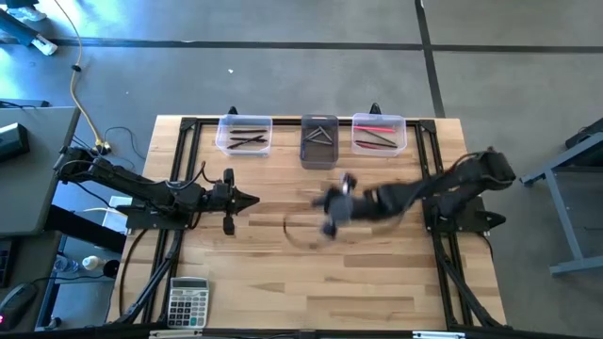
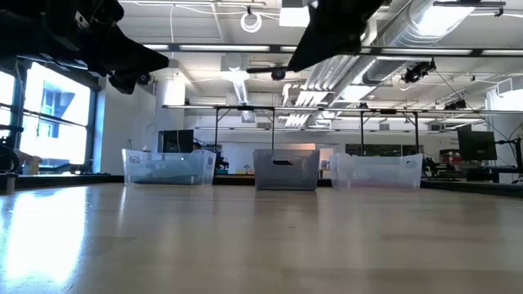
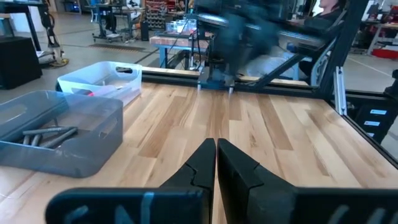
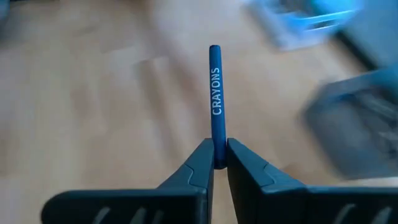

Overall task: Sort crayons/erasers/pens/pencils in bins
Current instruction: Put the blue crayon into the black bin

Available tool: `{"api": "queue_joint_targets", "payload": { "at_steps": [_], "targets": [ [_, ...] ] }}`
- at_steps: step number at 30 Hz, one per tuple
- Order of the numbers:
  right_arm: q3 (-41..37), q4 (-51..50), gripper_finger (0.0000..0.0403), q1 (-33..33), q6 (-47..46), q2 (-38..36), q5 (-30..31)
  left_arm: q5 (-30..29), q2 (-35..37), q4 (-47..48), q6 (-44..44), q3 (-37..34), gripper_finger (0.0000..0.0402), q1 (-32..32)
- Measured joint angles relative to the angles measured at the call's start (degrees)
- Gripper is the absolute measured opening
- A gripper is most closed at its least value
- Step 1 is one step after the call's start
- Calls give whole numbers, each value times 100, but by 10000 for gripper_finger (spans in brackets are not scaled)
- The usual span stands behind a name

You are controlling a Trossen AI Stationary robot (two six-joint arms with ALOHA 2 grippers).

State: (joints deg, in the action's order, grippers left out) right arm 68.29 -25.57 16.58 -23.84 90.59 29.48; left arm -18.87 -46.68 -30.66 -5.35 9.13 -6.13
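Crayons and the other sticks were mostly sorted into the three tubs lined up along the far edge of the table point(image 1: 283, 273). Going left to right: my left gripper point(image 1: 252, 200) sat over the left half of the wood, fingers point(image 3: 202, 163) pressed flat together with nothing between them, pointing across toward the middle. Behind it, the left clear bin point(image 1: 244, 134) had a few dark sticks lying in the bottom. Next over, the smoky grey bin point(image 1: 319, 141) held some grey sticks, which I could see pretty clearly from the left wrist view too. Then the right clear bin point(image 1: 379, 133) with red and dark sticks in it.

My right gripper point(image 1: 332, 209) was out over the middle of the table, in front of the grey bin and up off the surface, blurred in the overhead shot. Its fingers point(image 4: 200, 165) were clamped tight on the lower end of a blue crayon point(image 4: 215, 93), with the word CRAYONS printed along it and the rest sticking straight out past the tips.

Down in the near left corner sat a grey calculator point(image 1: 187, 302), well apart from everything else.
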Motion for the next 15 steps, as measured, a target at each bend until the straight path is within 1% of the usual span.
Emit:
{"api": "queue_joint_targets", "payload": {
  "at_steps": [3, 5, 9, 12, 15],
  "targets": [
    [0, -52, 23, -887, 411, -165, -141, 0, 0, -1, 68, 0, 7, 0],
    [0, -45, 23, -1508, 666, -147, -413, 0, 0, 1, 101, 0, 7, 0],
    [0, 65, 23, -2659, 1153, 118, -1100, 0, 1, 29, 103, 0, 7, 0],
    [0, 184, 23, -3376, 1513, 351, -1407, 0, 0, 72, 128, 0, 7, 0],
    [73, 162, 23, -3874, 1879, 613, -1456, -109, 0, 128, 260, 0, 7, 0]
  ]
}}
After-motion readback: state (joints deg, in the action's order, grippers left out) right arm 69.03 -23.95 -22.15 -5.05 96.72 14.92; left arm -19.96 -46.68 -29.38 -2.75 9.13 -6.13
